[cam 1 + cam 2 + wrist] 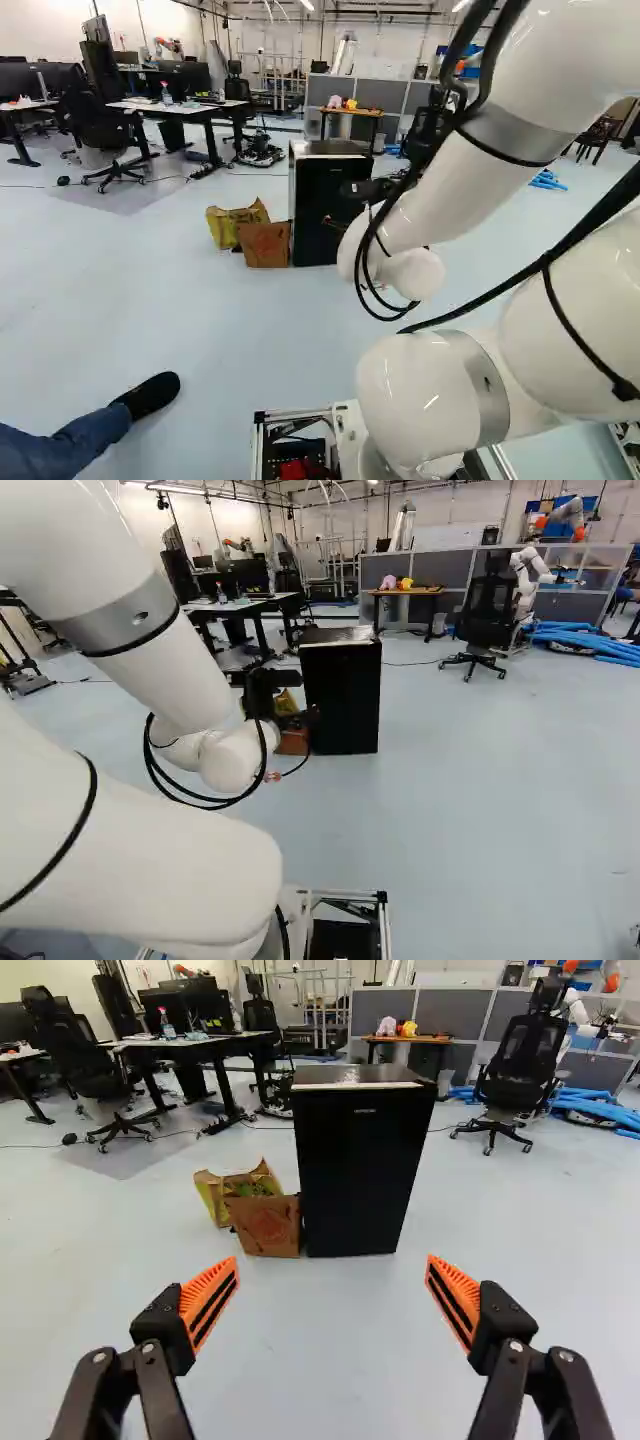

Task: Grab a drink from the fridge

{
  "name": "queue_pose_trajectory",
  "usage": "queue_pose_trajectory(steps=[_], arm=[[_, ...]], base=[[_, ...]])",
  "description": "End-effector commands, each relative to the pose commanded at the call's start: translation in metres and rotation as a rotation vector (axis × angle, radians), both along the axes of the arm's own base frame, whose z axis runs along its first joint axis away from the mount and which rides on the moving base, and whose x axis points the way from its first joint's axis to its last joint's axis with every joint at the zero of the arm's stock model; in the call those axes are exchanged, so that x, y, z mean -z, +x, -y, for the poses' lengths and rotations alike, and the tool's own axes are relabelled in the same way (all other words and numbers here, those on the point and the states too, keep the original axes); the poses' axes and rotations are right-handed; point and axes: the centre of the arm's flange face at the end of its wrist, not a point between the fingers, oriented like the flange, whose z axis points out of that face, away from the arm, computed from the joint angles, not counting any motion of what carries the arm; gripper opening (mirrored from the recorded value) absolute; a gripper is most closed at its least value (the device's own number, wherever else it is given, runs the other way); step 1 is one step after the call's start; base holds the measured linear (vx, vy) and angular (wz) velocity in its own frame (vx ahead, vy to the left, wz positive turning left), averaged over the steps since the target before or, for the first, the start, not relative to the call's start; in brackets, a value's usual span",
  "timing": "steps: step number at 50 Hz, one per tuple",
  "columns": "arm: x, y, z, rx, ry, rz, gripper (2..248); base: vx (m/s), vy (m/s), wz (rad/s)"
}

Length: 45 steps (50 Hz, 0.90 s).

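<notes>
Hand (pixel 338 221): 1, wide open, grips nothing; orange pads (pixel 208 1302), well apart. Fridge (pixel 358 1165): 1, blk., door closed, on floor at 12 o'clock fr. hand, well ahead of fingertips; wht. strip (pixel 357 1085) along top's front edge. Box (pixel 268 1224): 1, brn. cardboard, just beside fridge, 11 o'clock fr. hand. Bag (pixel 232 215): 1, ylw., behind box. Chair (pixel 528 1060): 1, blk., wheeled, approx. 1 o'clock, beyond fridge. Counter (pixel 140 1043): 1, wht. top, w/ bottle (pixel 168 1029), approx. 11 o'clock. Person's shoe (pixel 152 395): 1, blk., nr. base, approx. 10 o'clock.
</notes>
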Motion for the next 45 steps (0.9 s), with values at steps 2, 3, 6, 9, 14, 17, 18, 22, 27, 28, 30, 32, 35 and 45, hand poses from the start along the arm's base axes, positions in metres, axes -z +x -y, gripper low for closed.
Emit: queue_pose_trajectory(steps=[2, 3, 6, 9, 14, 17, 18, 22, 27, 28, 30, 32, 35, 45], arm=[[0.0000, 0.0000, 0.0000, 0.000, 0.000, 0.000, 247], [0.0000, 0.0000, 0.0000, 0.000, 0.000, 0.000, 247], [0.0000, 0.0000, 0.0000, 0.000, 0.000, 0.000, 247], [0.0000, 0.0000, 0.0000, 0.000, 0.000, 0.000, 247], [0.0000, 0.0000, 0.0000, 0.000, 0.000, 0.000, 247], [0.0000, 0.0000, 0.0000, 0.000, 0.000, 0.000, 247], [0.0000, 0.0000, 0.0000, 0.000, 0.000, 0.000, 247], [0.0000, 0.0000, 0.0000, 0.000, 0.000, 0.000, 247], [0.0000, 0.0000, 0.0000, 0.000, 0.000, 0.000, 247], [0.0000, 0.0000, 0.0000, 0.000, 0.000, 0.000, 247], [0.0000, 0.0000, 0.0000, 0.000, 0.000, 0.000, 247], [0.0000, 0.0000, 0.0000, 0.000, 0.000, 0.000, 247], [0.0000, 0.0000, 0.0000, 0.000, 0.000, 0.000, 247], [0.0000, 0.0000, 0.0000, 0.000, 0.000, 0.000, 247]], base=[[0.116, 0.022, -0.013], [0.087, 0.015, -0.015], [0.115, 0.026, -0.013], [0.104, 0.029, -0.005], [0.117, 0.026, -0.009], [0.111, 0.026, -0.006], [0.123, 0.033, -0.008], [0.130, 0.032, -0.010], [0.112, 0.026, -0.004], [0.116, 0.031, -0.007], [0.107, 0.025, -0.005], [0.113, 0.025, -0.003], [0.119, 0.028, 0.000], [0.124, 0.015, 0.000]])
